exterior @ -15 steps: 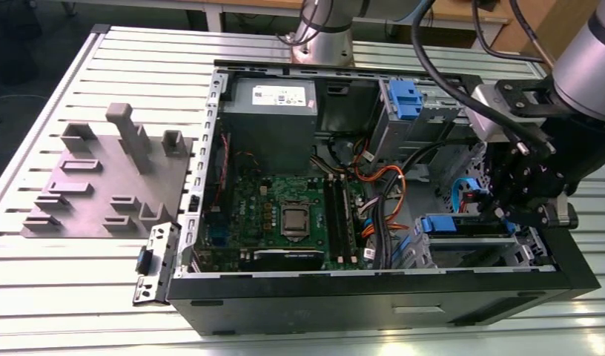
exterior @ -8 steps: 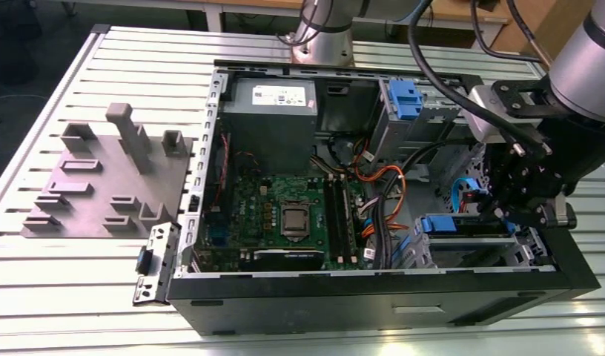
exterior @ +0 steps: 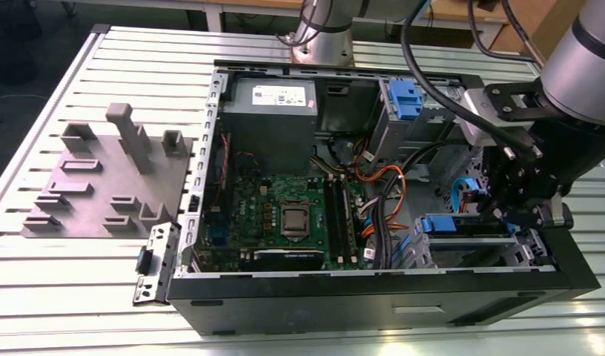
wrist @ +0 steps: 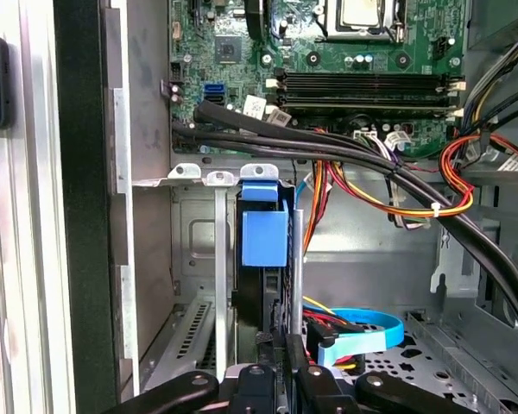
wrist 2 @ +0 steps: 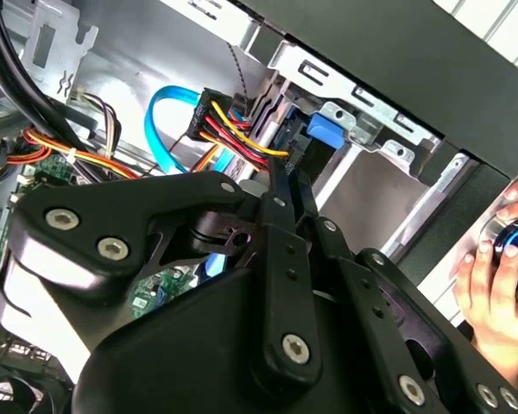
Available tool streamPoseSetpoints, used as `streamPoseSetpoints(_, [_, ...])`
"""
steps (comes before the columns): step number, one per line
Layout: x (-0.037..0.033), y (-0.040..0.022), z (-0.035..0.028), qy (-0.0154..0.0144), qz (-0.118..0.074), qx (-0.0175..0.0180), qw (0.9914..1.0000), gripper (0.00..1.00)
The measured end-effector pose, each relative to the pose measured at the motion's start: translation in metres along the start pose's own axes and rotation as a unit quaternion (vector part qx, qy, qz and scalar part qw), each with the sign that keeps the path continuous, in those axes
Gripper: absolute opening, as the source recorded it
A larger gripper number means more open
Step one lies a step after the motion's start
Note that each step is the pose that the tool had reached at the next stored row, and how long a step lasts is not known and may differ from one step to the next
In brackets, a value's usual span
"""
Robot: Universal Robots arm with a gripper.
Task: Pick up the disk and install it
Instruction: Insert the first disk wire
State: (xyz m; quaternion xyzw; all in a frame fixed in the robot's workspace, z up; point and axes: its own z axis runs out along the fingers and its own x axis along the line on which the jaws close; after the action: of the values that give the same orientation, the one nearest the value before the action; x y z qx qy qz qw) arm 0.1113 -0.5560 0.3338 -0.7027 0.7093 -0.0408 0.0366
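The gripper (exterior: 510, 211) sits low at the right of the exterior view inside the open computer case (exterior: 382, 297), fingers apparently pinched on the rear edge of the disk (wrist: 264, 237). The disk stands on edge in the metal drive cage (wrist: 194, 259), centre frame in the first wrist view, with the motherboard (wrist: 328, 69) above. A person's hand (wrist 2: 501, 285) rests at the right edge of the second wrist view.

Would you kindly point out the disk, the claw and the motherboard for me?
disk (wrist: 264, 237), first wrist view, blue carrier tab.
claw (wrist: 281, 345), first wrist view, between fingertips.
motherboard (exterior: 282, 211), exterior view, green board centre.
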Motion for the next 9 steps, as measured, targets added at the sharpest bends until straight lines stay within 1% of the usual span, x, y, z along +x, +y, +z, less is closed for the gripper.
streamPoseSetpoints(3, [0.0,0.0007,0.0006,-0.0005,0.0,0.0014,1.0,0.16])
streamPoseSetpoints(6, [0.0,0.0017,0.0011,-0.0012,0.0,0.0035,0.99999,0.16])
streamPoseSetpoints(9, [0.0,0.0019,0.0019,-0.0014,0.0,0.0043,0.99999,0.16])
